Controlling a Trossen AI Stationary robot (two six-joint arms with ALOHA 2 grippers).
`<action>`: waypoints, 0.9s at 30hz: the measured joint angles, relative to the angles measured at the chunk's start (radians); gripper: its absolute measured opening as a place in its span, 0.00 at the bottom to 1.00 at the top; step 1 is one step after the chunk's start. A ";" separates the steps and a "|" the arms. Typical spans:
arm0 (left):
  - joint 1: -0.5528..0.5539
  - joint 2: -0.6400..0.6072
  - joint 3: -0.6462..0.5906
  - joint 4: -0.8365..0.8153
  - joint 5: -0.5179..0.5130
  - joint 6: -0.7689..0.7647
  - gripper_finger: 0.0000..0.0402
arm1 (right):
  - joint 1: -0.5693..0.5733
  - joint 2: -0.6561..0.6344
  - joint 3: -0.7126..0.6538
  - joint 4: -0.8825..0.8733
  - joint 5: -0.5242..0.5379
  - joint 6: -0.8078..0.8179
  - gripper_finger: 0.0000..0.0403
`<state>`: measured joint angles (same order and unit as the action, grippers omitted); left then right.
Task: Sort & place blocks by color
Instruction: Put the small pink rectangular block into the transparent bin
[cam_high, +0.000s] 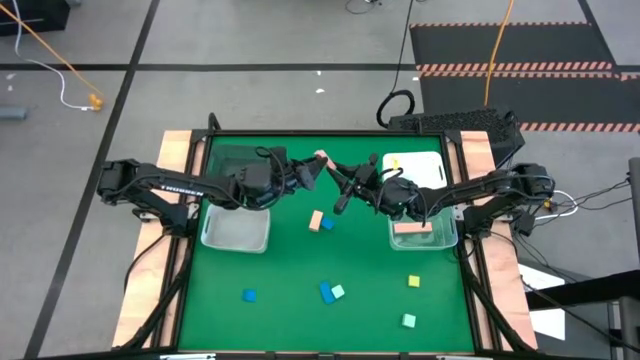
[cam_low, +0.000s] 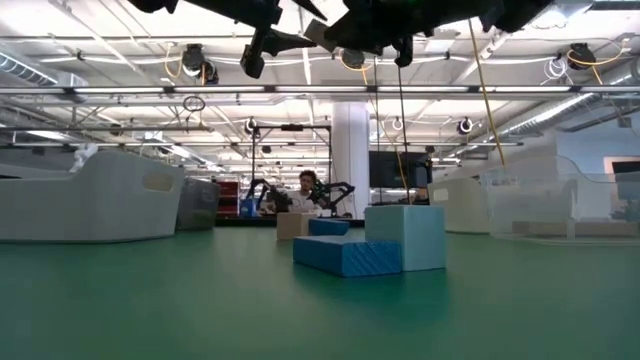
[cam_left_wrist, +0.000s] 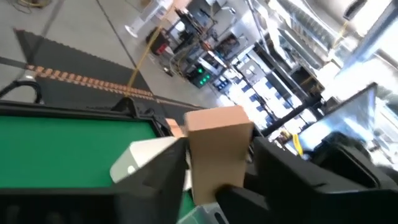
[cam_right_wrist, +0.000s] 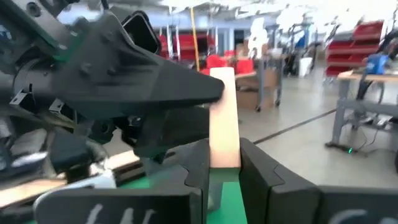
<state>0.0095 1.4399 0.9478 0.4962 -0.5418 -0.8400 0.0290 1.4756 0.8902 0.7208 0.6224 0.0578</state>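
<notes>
Nearest the low camera: a blue bar (cam_low: 345, 255) flat on the green mat (cam_high: 290, 320), touching a mint-green cube (cam_low: 405, 237) just behind it; both unsorted. Elsewhere loose on the mat: a blue cube (cam_high: 248, 295), a yellow cube (cam_high: 413, 282), a second mint cube (cam_high: 408, 320), and a salmon block (cam_high: 316, 220) touching a small blue piece (cam_high: 326, 224) near the middle. Sorted by the look of it: one salmon bar (cam_high: 412, 228) in the right clear bin (cam_high: 450, 238), and something yellow, too small to name, in the white bin (cam_high: 432, 160); nothing visible in the left clear bin (cam_high: 212, 238). Judged early, then, with most of the blocks left. In hand now: a salmon-pink bar (cam_left_wrist: 217, 149), aloft over the far middle of the table, clamped between the fingers of the right gripper; left gripper close against it, fingers apart on either side of the bar, not seen to press. Looks like a handover toward the salmon bin. Long axis roughly in line with the right gripper's fingers, standing out of the grip; probably nearer flat than upright.
</notes>
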 joint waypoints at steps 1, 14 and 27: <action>0.002 0.000 0.000 0.000 0.005 0.000 0.53 | 0.001 -0.022 0.001 -0.053 -0.001 0.013 0.10; 0.006 0.000 0.000 -0.009 0.067 0.006 0.78 | 0.001 -0.473 0.000 -1.043 -0.187 0.535 0.10; 0.015 0.000 0.000 -0.207 0.212 0.048 0.65 | 0.035 -0.614 0.000 -1.780 -0.692 0.951 0.10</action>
<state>0.0242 1.4395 0.9478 0.2897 -0.3302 -0.7924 0.0639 0.8614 0.8906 -1.0596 -0.0693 1.0089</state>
